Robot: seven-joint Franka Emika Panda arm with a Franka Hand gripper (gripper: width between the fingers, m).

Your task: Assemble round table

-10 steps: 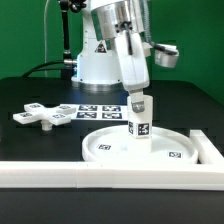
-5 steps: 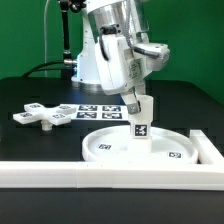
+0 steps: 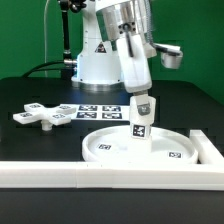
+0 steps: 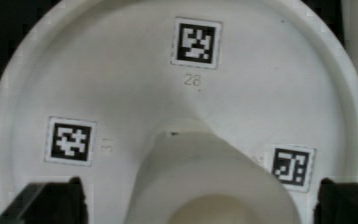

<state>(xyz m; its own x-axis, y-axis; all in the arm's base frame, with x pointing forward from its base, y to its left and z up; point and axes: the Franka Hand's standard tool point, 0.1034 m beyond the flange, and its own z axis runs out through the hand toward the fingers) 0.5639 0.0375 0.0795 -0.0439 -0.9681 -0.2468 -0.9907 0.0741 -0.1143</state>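
A short, thick white plastic cylinder leg (image 3: 141, 124) bearing a square tag stands on the middle of the wide rimmed white disc (image 3: 100, 150). The gripper (image 3: 141, 102) straddles its top, with the fingers (image 4: 51, 203) spread clear of it.

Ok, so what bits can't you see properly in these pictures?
- Where the leg meets the round disc: exterior view, too small; wrist view, the leg itself covers it.
- Whether the tool squeezes the leg: the wrist view's edge cuts off its fingers.
- Tag patterns: exterior view, too small.
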